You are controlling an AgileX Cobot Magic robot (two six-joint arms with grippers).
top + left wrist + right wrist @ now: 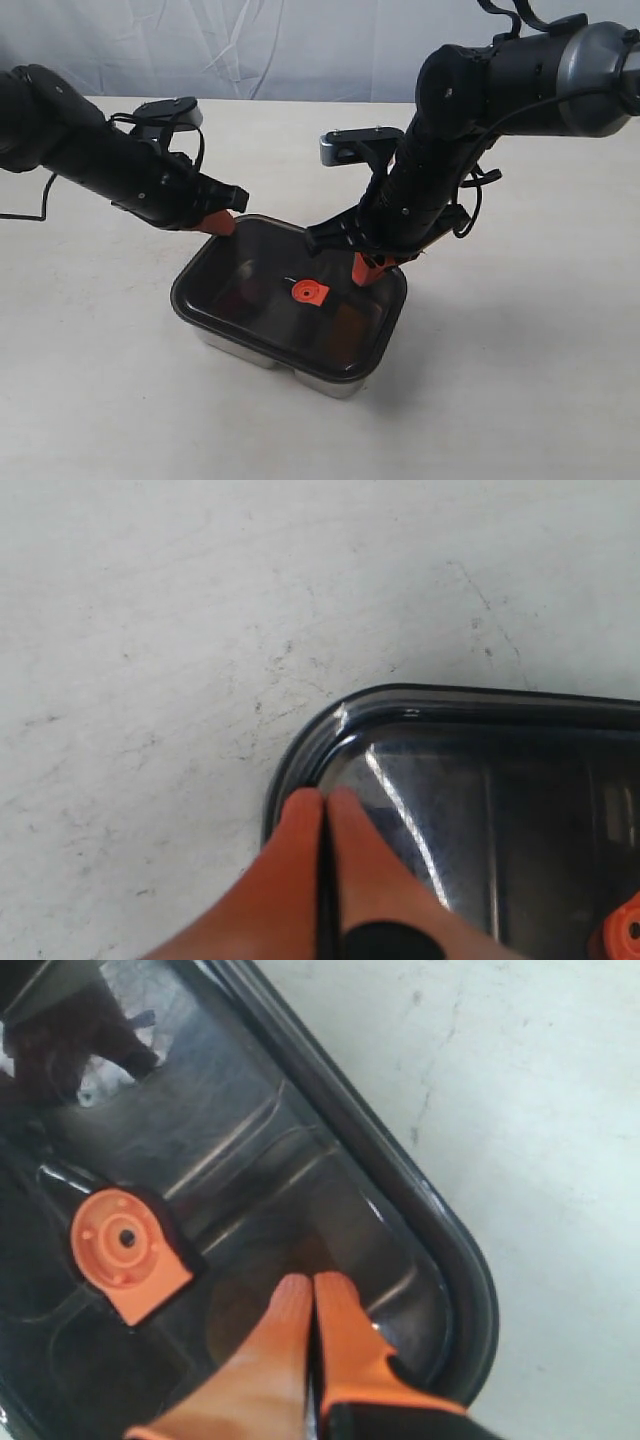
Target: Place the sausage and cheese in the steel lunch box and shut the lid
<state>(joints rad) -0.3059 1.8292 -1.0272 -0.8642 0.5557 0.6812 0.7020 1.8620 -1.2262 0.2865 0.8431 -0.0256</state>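
The dark translucent lid (pixel 250 290) lies on top of the steel lunch box (pixel 335 384), whose shiny wall shows only under the lid's near edge. The lid's orange valve (pixel 309 292) sits in its middle. My left gripper (pixel 222 222) is shut, its tips resting at the lid's far left corner (pixel 325 798). My right gripper (pixel 366 272) is shut too, tips down on the lid (pixel 312 1282) near its right end, beside the valve (pixel 125 1245). Neither holds anything. The sausage and the cheese are mostly hidden; nothing under the dark lid can be made out clearly.
The box stands on a pale, scuffed table (pixel 520 350). A white cloth backdrop (pixel 300 40) hangs behind the table's far edge. Both dark arms reach in over the box from the left and right.
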